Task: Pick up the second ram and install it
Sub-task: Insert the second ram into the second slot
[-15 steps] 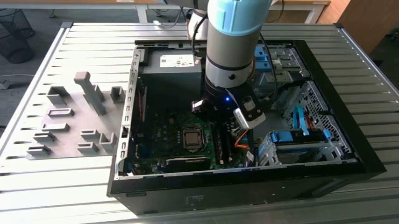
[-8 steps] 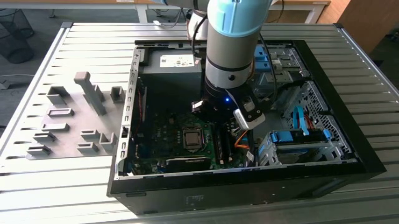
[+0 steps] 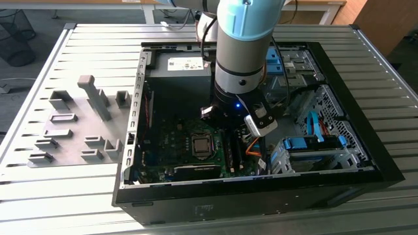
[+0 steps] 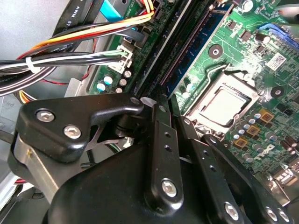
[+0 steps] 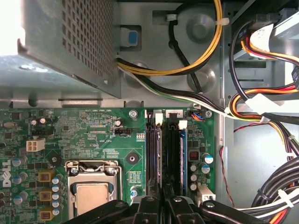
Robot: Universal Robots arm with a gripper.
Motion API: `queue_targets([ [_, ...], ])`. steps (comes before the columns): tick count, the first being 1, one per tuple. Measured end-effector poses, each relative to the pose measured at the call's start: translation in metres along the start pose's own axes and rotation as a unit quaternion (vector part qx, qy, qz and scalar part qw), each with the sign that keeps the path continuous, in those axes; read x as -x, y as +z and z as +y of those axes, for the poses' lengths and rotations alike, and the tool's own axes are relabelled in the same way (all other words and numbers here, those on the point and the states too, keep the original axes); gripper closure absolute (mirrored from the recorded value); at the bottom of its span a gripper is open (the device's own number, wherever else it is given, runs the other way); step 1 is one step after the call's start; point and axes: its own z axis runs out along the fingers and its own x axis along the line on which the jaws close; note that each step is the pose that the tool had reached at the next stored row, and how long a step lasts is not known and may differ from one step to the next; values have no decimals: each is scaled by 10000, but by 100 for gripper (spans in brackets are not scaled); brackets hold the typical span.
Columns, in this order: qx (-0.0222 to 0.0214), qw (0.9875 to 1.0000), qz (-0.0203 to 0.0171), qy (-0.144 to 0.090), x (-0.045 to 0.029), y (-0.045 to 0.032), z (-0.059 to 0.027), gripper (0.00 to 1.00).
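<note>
Slatted metal table (image 3: 85, 39), pale and ribbed, in the exterior view. On it, an open black computer case (image 3: 365, 161), with grey block-shaped holders (image 3: 91, 98) close beside it, toward the exterior view's left. Reaching straight down into the case, the arm (image 3: 242, 49), with the gripper (image 3: 228, 128) low over the green motherboard (image 3: 176, 142), just beside the square processor socket (image 3: 200, 145). The jaws stand nearly shut.

In the second wrist view, glossy black gripper (image 4: 152, 105) links with bright screw heads, pressed close above the long black slots (image 4: 161, 60). Cannot tell whether the jaws are clenched on anything or released. Just beyond, a thin blue-green ram stick (image 4: 198, 49) seated on edge in a slot, between the black rails. Close alongside, a tied bundle of orange, yellow, red and black cables (image 4: 70, 37); on the other side, the metal-lidded socket (image 4: 224, 105).

In the first wrist view, gripper (image 5: 161, 200) directly over the slots (image 5: 153, 154), the ram stick (image 5: 183, 154) upright in the outermost one, near small round capacitors. Behind, a perforated grey metal box (image 5: 70, 42) and looping cables (image 5: 196, 60) on the case floor.
</note>
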Motion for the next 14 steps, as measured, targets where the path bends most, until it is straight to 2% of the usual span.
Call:
queue_targets([
  [5, 0, 10000, 0, 0, 0, 2, 0, 85],
  [6, 0, 10000, 0, 0, 0, 2, 0, 78],
  [9, 0, 10000, 0, 0, 0, -1, 0, 78],
  [13, 1, 10000, 0, 0, 2, -82, 0, 78],
  [14, 1, 10000, 0, 0, 3, -150, 0, 78],
])
